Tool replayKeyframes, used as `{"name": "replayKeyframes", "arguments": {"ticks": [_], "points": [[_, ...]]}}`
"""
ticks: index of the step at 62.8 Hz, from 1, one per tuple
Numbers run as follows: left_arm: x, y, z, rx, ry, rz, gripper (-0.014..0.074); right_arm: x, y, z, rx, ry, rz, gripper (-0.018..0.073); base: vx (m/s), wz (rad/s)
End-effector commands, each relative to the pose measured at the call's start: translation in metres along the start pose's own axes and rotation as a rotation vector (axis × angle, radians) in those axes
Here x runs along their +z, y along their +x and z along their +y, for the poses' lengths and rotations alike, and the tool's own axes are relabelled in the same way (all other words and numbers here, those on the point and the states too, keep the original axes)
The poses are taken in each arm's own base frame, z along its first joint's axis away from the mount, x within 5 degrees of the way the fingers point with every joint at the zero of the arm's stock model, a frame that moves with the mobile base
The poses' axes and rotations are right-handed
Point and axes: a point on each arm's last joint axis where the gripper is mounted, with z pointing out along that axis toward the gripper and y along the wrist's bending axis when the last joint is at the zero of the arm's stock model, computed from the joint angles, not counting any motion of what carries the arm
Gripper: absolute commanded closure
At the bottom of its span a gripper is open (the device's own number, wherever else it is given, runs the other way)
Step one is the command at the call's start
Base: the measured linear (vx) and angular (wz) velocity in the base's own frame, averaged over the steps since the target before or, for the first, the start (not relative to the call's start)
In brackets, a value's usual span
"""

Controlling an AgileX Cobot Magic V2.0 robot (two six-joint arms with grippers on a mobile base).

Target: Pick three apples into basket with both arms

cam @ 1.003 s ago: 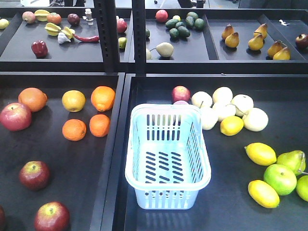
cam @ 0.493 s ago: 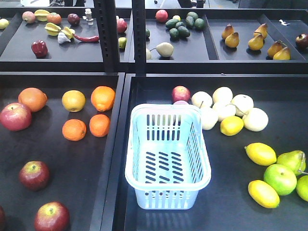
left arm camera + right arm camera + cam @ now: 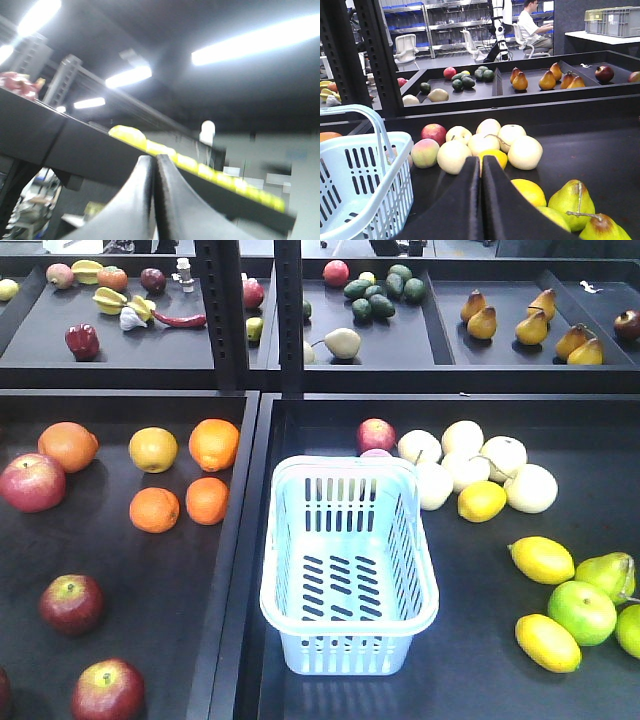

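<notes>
Setup is a black metal rack with shallow black trays on two levels. In the right wrist view the room behind looks like a workshop: racks of blue bins [image 3: 410,7], white chairs [image 3: 406,47], a person in a white shirt [image 3: 532,22] seated at a desk, and a grey crate [image 3: 612,20] on a white table at far right. The left wrist view is blurry and aimed up at strip lights [image 3: 260,42] on a dark ceiling, with a row of yellow fruit [image 3: 127,134] along a shelf edge.

The near left tray [image 3: 130,570] holds five oranges [image 3: 214,443] on its far side and four red apples [image 3: 70,603]: one pinkish by the left edge, three darker ones nearer.

The near right tray [image 3: 480,570] has the basket [image 3: 345,650] upright at its left side, a tray wall between it and those apples. A lone red apple [image 3: 376,433] sits just past its far rim. Right of that are a pile of pale pears [image 3: 530,488], then lemons [image 3: 541,559], a green apple [image 3: 582,612] and a green pear [image 3: 607,573].

The far trays hold avocados [image 3: 380,300], brown-yellow pears [image 3: 482,322], a red pepper [image 3: 82,340] and a chili [image 3: 180,319].

The left gripper [image 3: 154,160] has its fingers pressed together, tips pointing up. The right gripper [image 3: 481,162] does too, sitting low over the near right tray, aimed at the pale pears with the basket to its left
</notes>
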Motion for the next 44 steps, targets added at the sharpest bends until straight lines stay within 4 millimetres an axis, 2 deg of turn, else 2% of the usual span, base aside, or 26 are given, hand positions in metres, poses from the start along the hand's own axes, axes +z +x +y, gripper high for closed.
{"name": "replayKeyframes", "arguments": {"ticks": [1,8,14,23,32,38,44], "points": [[0.038,-0.002,0.000,0.082,0.067,0.134,0.0601,0.000,-0.002,0.002,-0.021,-0.022,-0.065,0.0564,0.00,0.00],[0.074,0.001,0.009,0.153,0.111,0.248,0.0579,0.000,-0.002,0.002,-0.021,-0.022,-0.065,0.0564,0.00,0.00],[0.104,0.010,0.018,0.191,0.187,0.346,0.0520,0.000,-0.002,0.002,-0.021,-0.022,-0.065,0.0564,0.00,0.00],[0.151,0.035,0.042,0.119,0.265,0.526,0.0330,0.000,-0.002,0.002,-0.021,-0.022,-0.065,0.0564,0.00,0.00],[0.193,0.064,0.072,0.041,0.315,0.696,0.0074,0.000,-0.002,0.002,-0.021,-0.022,-0.065,0.0564,0.00,0.00],[0.212,0.083,0.085,0.005,0.388,0.786,-0.0018,0.000,-0.002,0.002,-0.021,-0.022,-0.065,0.0564,0.00,0.00],[0.237,0.111,0.094,0.031,0.488,0.887,-0.0035,0.000,-0.002,0.002,-0.021,-0.022,-0.065,0.0564,0.00,0.00]]}}
